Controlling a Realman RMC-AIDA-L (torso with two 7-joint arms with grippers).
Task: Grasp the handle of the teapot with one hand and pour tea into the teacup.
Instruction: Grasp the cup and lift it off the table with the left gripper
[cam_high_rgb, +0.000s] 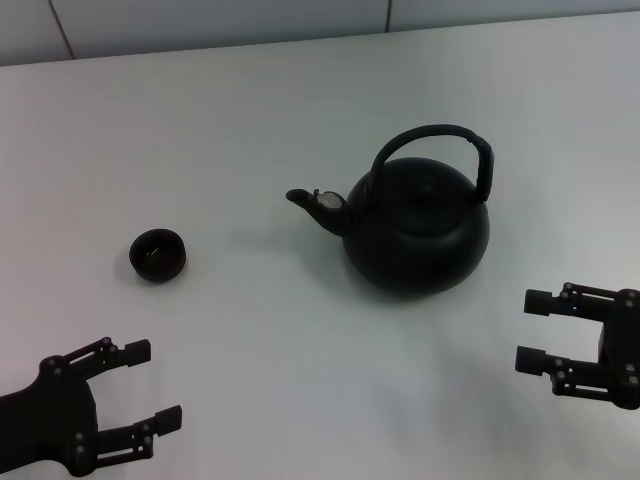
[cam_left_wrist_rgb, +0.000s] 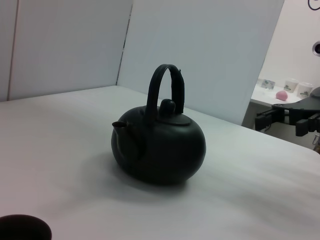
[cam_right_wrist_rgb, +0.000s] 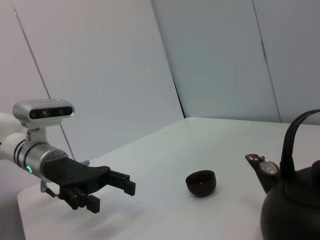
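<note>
The black teapot (cam_high_rgb: 418, 228) stands upright on the white table (cam_high_rgb: 300, 110), right of centre, its spout (cam_high_rgb: 318, 202) pointing left toward the teacup (cam_high_rgb: 158, 254). Its arched handle (cam_high_rgb: 440, 140) stands up over the lid. The small dark teacup sits alone at the left. My left gripper (cam_high_rgb: 150, 385) is open near the front left edge, below the teacup. My right gripper (cam_high_rgb: 533, 331) is open at the front right, below and right of the teapot, touching nothing. The teapot also shows in the left wrist view (cam_left_wrist_rgb: 160, 145) and the right wrist view (cam_right_wrist_rgb: 295, 200). No tea is visible.
White wall panels (cam_high_rgb: 200, 20) run along the table's far edge. In the left wrist view a side shelf (cam_left_wrist_rgb: 280, 97) with small cups and a pink object stands beyond the table.
</note>
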